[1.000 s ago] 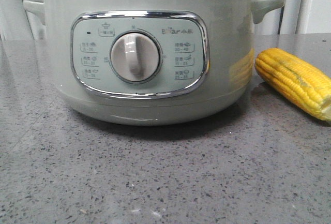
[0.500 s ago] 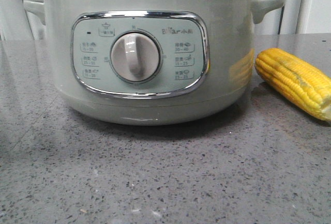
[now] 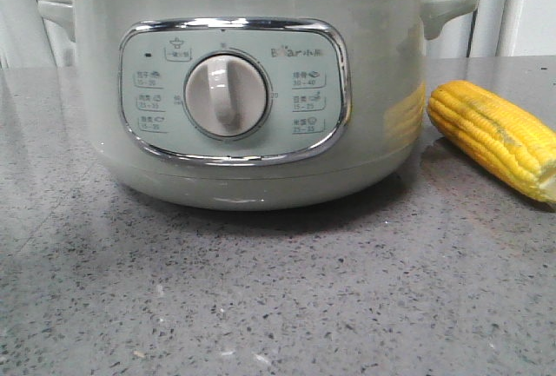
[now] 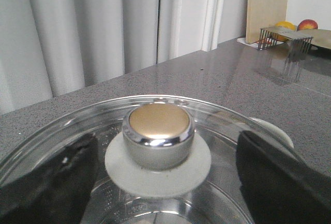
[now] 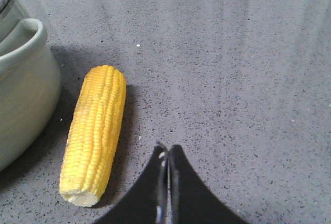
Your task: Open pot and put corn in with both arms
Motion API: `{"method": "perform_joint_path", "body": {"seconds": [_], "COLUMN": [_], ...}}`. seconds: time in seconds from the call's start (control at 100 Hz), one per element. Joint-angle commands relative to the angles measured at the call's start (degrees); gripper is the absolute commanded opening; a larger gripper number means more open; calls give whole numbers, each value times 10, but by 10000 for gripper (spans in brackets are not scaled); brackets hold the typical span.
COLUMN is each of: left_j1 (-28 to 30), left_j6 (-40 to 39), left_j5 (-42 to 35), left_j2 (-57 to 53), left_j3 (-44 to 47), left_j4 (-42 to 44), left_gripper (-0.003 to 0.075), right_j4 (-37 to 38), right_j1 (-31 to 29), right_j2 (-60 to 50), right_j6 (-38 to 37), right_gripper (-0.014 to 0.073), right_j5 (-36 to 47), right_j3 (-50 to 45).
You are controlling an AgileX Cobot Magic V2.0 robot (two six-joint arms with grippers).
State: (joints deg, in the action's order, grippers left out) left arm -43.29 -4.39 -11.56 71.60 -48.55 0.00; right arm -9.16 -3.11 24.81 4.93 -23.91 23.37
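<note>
A: On the left, the left claw (image 4: 160, 177) is spread wide, its dark fingers (image 4: 49, 182) flanking the gold-topped chrome knob (image 4: 158, 133) of the round clear glass lid (image 4: 217, 120), not touching the knob as far as I can see.

B: So the lid is on. And the cooker itself?

A: The large round sage-green pot (image 3: 248, 89) stands on the speckled grey table (image 3: 278, 298), cream dial (image 3: 228, 95) facing us inside its chrome-framed panel.

B: Moving right?

A: The bright yellow corn cob (image 3: 493, 135) lies on the table just beside the pot, apart from it, beneath the side handle (image 3: 447, 7).

B: And the right claw?

A: The right claw (image 5: 166, 154) is pinched closed on nothing, hovering near the corn cob, not touching it.
</note>
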Motion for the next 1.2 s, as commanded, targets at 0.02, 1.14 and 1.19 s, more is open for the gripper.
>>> {"method": "perform_joint_path", "body": {"seconds": [0.02, 1.14, 1.19], "left_j1": [-5, -1, -1], "left_j6": [-5, -5, -5], "left_j5": [-54, -97, -97], "left_j2": [17, 106, 106], "left_j3": [-42, -97, -97], "left_j4": [0, -12, -12], "left_gripper": [536, -20, -20], "right_j4": [-3, -55, -55], "right_j1": [1, 1, 1], "right_j2": [7, 56, 82], "right_j6": [6, 12, 12], "right_gripper": [-69, -8, 62], "right_j5": [36, 14, -22], "right_j3": [22, 80, 106]}}
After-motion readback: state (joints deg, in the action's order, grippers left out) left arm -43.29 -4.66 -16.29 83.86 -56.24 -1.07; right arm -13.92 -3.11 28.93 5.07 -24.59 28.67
